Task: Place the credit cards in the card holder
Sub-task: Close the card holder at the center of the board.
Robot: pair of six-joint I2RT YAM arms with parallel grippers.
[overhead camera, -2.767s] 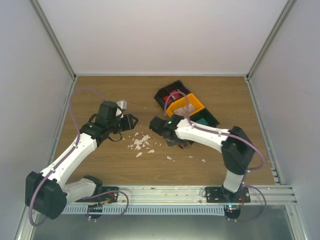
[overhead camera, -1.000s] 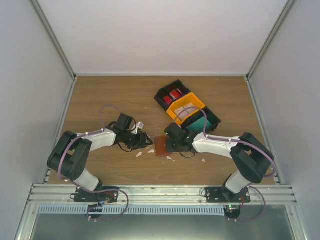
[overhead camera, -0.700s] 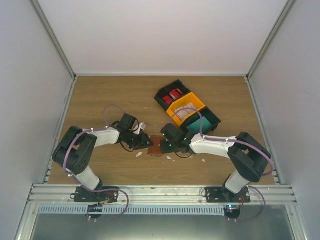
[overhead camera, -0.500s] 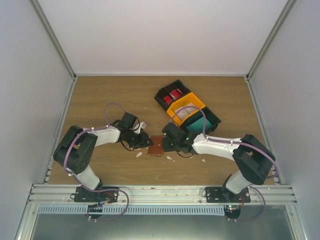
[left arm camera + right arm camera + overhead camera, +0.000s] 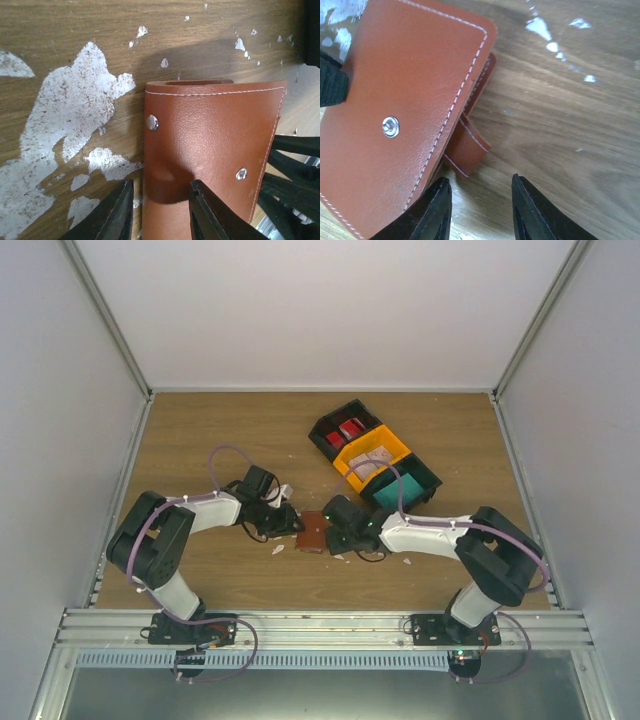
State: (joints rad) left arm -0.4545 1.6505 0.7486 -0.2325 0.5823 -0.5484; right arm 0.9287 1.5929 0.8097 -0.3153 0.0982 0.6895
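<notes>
The reddish-brown card holder (image 5: 312,533) lies folded on the wooden table between both grippers. In the left wrist view the card holder (image 5: 215,140) shows two metal snaps. My left gripper (image 5: 161,185) is open and straddles its near left edge, with one finger beside it and one over the leather. My right gripper (image 5: 480,179) is open over bare wood, just short of the snap tab (image 5: 467,145). Red credit cards (image 5: 345,430), a pale one (image 5: 368,466) and a teal one (image 5: 395,492) lie in the bin tray.
The black-and-orange three-compartment bin tray (image 5: 318,432) stands at the back right of centre. Small white scraps (image 5: 278,549) and worn white patches (image 5: 65,120) mark the wood around the card holder. Grey walls enclose the table on three sides.
Both arms have come down from a raised pose, and the card holder now lies on the table. In the last second the left gripper closed in from the left and the right gripper shifted slightly left.
</notes>
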